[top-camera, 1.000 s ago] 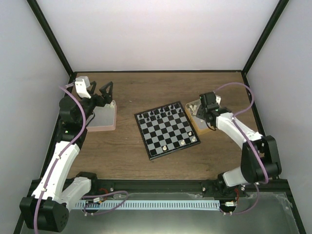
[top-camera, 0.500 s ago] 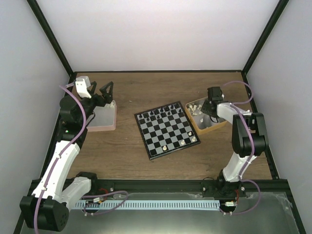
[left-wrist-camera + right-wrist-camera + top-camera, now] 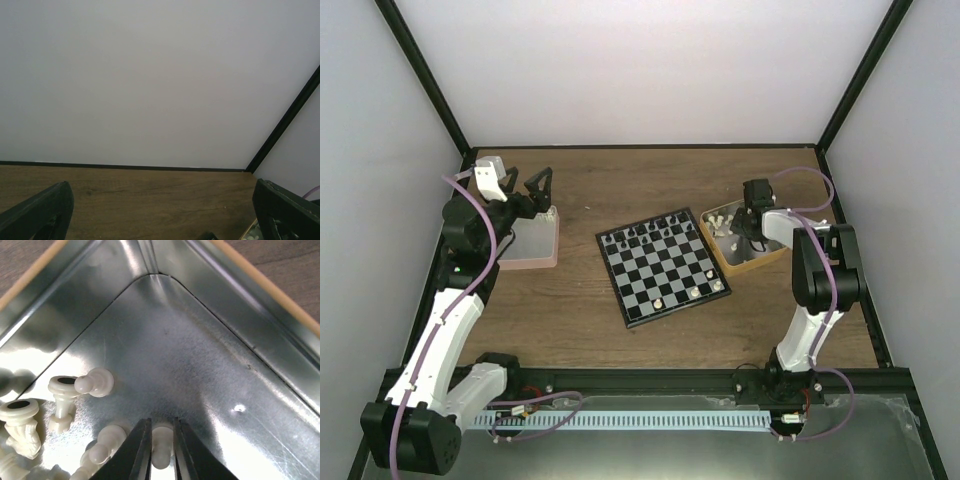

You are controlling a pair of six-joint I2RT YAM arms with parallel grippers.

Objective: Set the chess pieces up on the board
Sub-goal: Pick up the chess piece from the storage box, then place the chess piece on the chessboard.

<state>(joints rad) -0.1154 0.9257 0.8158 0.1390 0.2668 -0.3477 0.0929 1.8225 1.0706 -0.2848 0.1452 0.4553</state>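
Note:
The board (image 3: 665, 265) lies mid-table with black chessmen (image 3: 645, 232) on its far rows and four cream-white chess pieces (image 3: 695, 293) near its front edge. My right gripper (image 3: 745, 237) is down inside the orange-tan tray (image 3: 760, 262). In the right wrist view its jaws (image 3: 161, 426) are shut on a cream-white pawn (image 3: 161, 447) that lies on the tray's metal floor. More cream-white pieces (image 3: 95, 382) lie loose to its left. My left gripper (image 3: 527, 185) is open and empty, raised above the pink tray (image 3: 530, 255); the left wrist view (image 3: 162, 215) shows only table and wall between its fingers.
The orange-tan tray's rim (image 3: 270, 290) and sloping metal walls stand close around the right gripper, near a corner. The enclosure's white walls and black frame posts bound the wooden table on three sides.
The right arm has folded up and swung to the tray's far side, and its gripper has gone down into the tray onto a cream-white pawn. The left arm has not moved.

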